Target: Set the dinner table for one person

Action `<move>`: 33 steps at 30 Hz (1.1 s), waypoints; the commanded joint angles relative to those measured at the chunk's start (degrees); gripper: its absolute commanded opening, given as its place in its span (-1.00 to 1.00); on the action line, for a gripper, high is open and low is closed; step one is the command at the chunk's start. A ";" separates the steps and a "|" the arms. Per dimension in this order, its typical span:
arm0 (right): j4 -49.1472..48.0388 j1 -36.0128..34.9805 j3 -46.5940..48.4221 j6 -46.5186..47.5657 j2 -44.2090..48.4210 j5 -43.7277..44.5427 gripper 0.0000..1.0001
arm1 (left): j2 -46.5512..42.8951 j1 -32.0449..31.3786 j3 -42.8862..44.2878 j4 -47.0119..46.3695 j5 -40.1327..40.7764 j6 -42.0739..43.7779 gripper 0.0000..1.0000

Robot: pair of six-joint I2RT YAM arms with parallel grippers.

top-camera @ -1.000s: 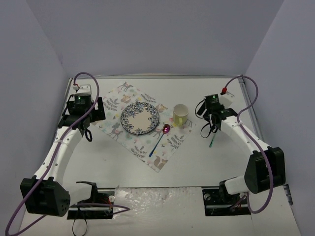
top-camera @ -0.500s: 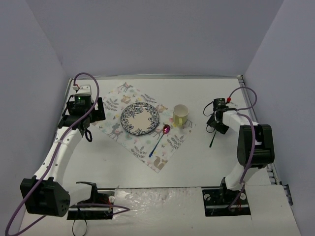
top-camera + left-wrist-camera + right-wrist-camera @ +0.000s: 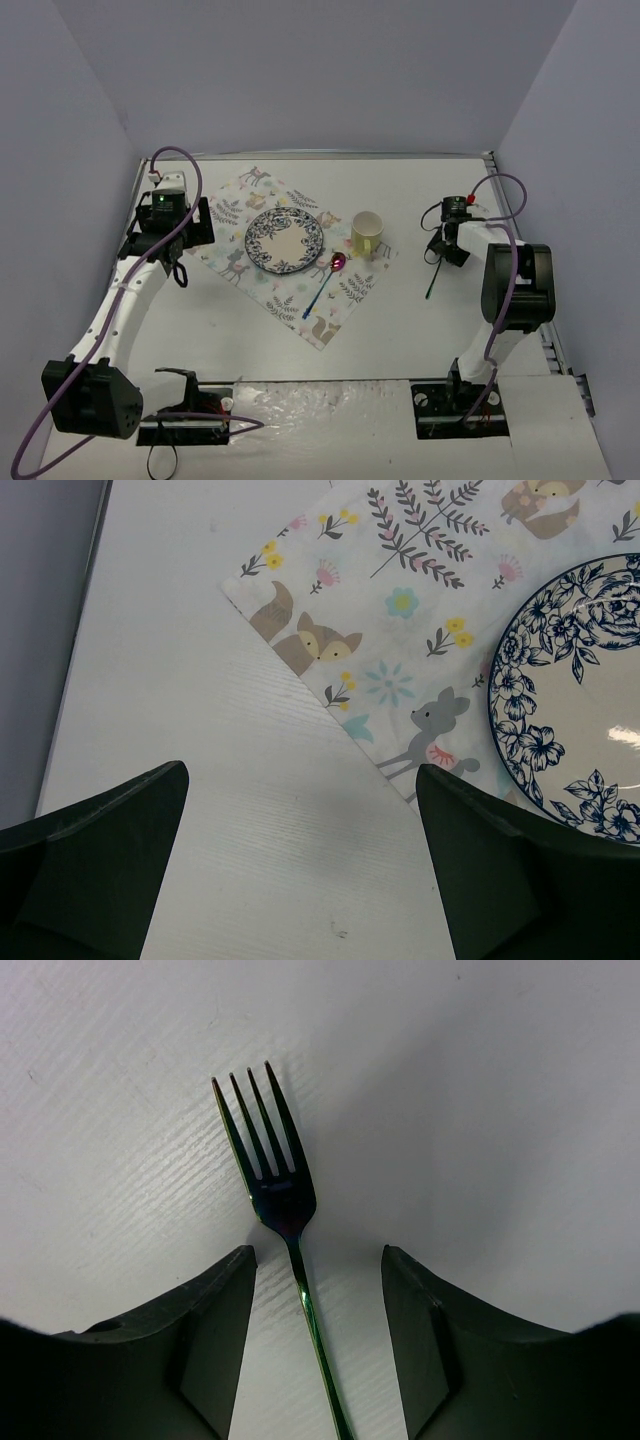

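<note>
**Op:** Status check, place setting partly done. Plate (image 3: 285, 241) sits in the middle of the printed cloth (image 3: 262, 286), which lies turned like a diamond toward the far-left part of the dinner table (image 3: 400, 330). Spoon (image 3: 326, 277) lies on the cloth just right of the plate, bowl end toward the far edge. Cup (image 3: 367, 234) stands upright at the cloth's right corner.

**Eng:** What's left?

**Op:** Fork (image 3: 283, 1205). It's lying flat on the bare tabletop, well right of the cloth, toward the right edge. My read: it needs to go beside the plate, and after that the setting looks about complete.

**Eng:** Right arm on it?

**Op:** Right gripper (image 3: 318, 1350) is over the fork, one finger on either side of the handle just below the head. In the wrist view there's a gap on both sides between fingers and handle, so I'd call it part-closed and not gripping yet. Fork looks flat on the surface, not lifted.

**Eng:** Left arm?

**Op:** Left gripper (image 3: 300, 870) hangs above the cloth's left corner near the table's left edge, fingers spread wide, nothing between them. Plate rim shows at the right of its view.

**Eng:** Risks on the pick?

**Op:** Handle is thin and flat on the table; I'd expect the fingers to need to get right down to the surface or it may slip out.
</note>
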State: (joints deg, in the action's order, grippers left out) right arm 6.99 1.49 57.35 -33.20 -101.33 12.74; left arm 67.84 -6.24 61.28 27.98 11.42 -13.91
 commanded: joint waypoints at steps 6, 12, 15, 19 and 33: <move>0.75 0.09 -0.62 0.41 -1.97 -2.67 -0.27 | -0.16 0.26 1.57 -2.67 0.45 -0.06 0.90; 0.83 0.02 -1.86 0.25 -0.74 -3.92 -0.40 | -0.11 0.26 1.57 -2.63 0.06 -0.15 0.90; 0.92 -0.28 -2.26 0.09 -0.32 -4.41 -0.48 | -0.16 0.26 1.57 -2.64 0.07 -0.15 0.90; 1.01 -0.95 -2.67 -0.28 0.08 -5.00 -0.52 | -0.16 0.26 1.57 -2.58 0.01 -0.15 0.90; 1.35 -1.14 -4.47 -1.34 0.34 -6.89 -0.70 | -0.34 0.26 1.44 -2.67 -0.26 -0.24 0.90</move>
State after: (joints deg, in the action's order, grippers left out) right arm 3.75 1.13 55.52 -33.03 -100.46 10.93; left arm 68.12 -6.24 61.28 27.99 11.39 -13.93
